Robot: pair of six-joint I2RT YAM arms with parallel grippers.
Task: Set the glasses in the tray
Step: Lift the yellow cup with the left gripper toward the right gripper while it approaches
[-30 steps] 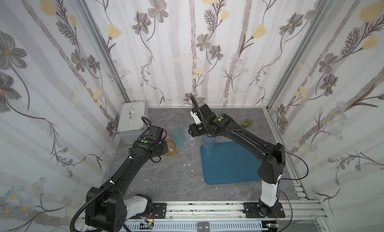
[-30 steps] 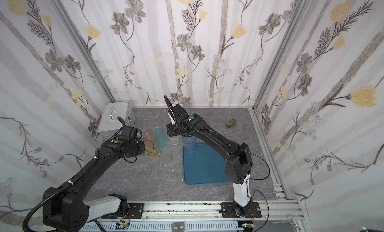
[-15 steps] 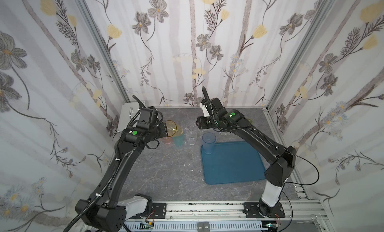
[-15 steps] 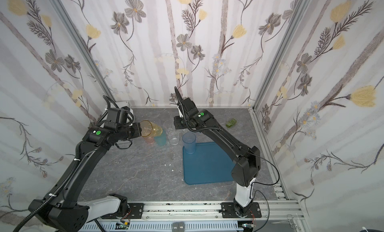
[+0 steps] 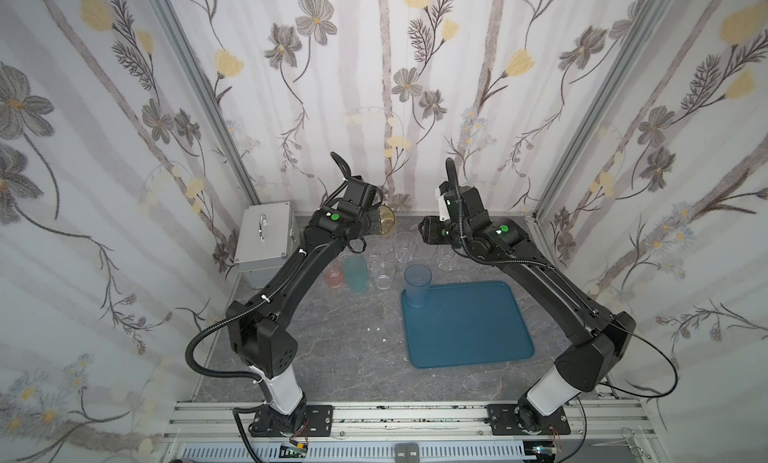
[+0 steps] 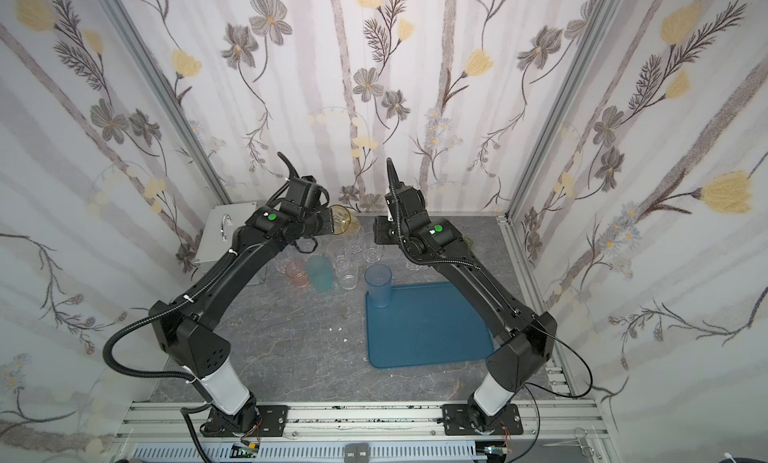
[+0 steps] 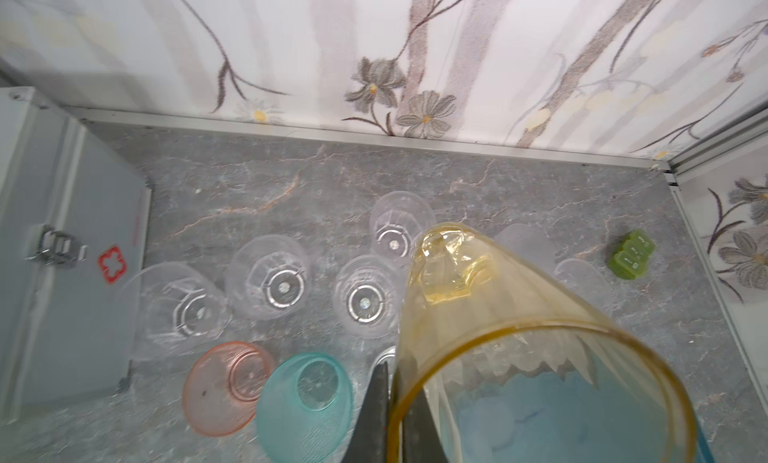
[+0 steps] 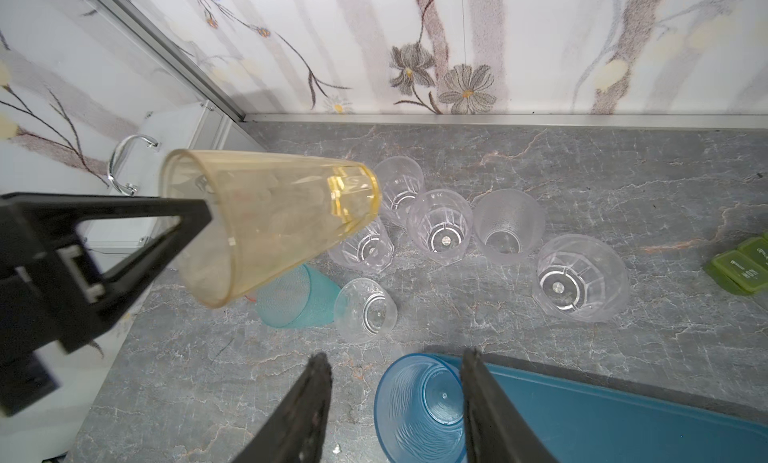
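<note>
My left gripper (image 5: 374, 225) (image 6: 328, 222) (image 7: 392, 373) is shut on the rim of the yellow glass (image 5: 387, 224) (image 6: 343, 221) (image 7: 498, 315) (image 8: 270, 224). It holds the glass tipped on its side, high above the other glasses. My right gripper (image 5: 428, 234) (image 6: 378, 234) (image 8: 395, 355) hangs open and empty above the blue glass (image 5: 417, 284) (image 6: 377, 284) (image 8: 419, 411). That glass stands upright in the tray's (image 5: 469, 328) (image 6: 432, 332) (image 8: 623, 415) far left corner. A teal glass (image 5: 355, 274) (image 7: 303, 407), a pink glass (image 5: 333, 274) (image 7: 228, 386) and several clear glasses (image 5: 403, 247) (image 7: 270, 276) stand on the table behind the tray.
A silver case (image 5: 264, 236) with a handle sits at the far left against the wall. A small green object (image 7: 631, 253) (image 8: 744, 270) lies at the far right near the back wall. Papered walls close in three sides.
The left arm has lifted the yellow glass off the table, up and rightward. The right gripper has drawn up and back from the blue glass, which stays on the tray.
</note>
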